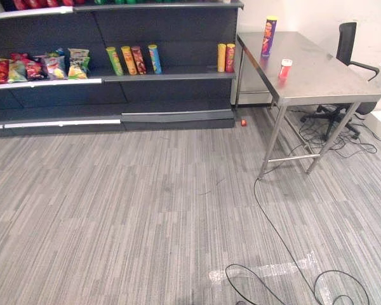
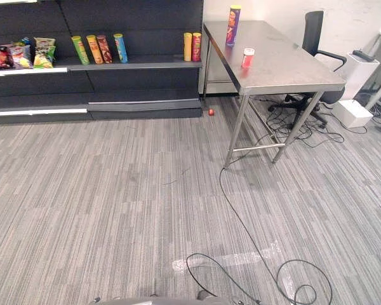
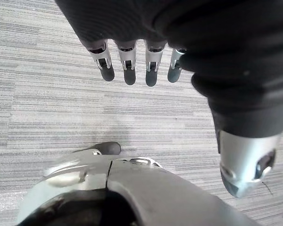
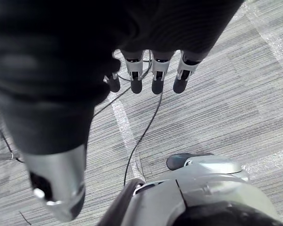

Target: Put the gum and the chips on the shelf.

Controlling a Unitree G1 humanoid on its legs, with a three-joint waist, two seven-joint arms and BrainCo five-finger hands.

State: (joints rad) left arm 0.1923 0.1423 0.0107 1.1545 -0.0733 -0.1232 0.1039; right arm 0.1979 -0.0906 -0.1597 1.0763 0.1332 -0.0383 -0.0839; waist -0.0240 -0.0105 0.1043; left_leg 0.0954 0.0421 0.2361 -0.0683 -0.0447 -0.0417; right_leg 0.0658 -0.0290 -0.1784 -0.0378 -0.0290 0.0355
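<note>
A tall purple chips can (image 1: 269,36) stands upright at the far end of the steel table (image 1: 324,79) on the right. A small red gum tub (image 1: 284,68) with a white lid sits a little nearer on the same tabletop. The dark shelf (image 1: 171,75) runs along the back wall to the left of the table. My left hand (image 3: 129,63) hangs over the grey carpet, fingers straight, holding nothing. My right hand (image 4: 158,70) hangs the same way over the carpet, open and empty. Both hands are far from the table and the shelf.
Several chips cans (image 1: 134,60) and snack bags (image 1: 38,66) stand on the middle shelf board, with a free stretch between the can groups. A small red object (image 1: 243,122) lies on the floor by the shelf's corner. A black office chair (image 1: 347,44) stands behind the table.
</note>
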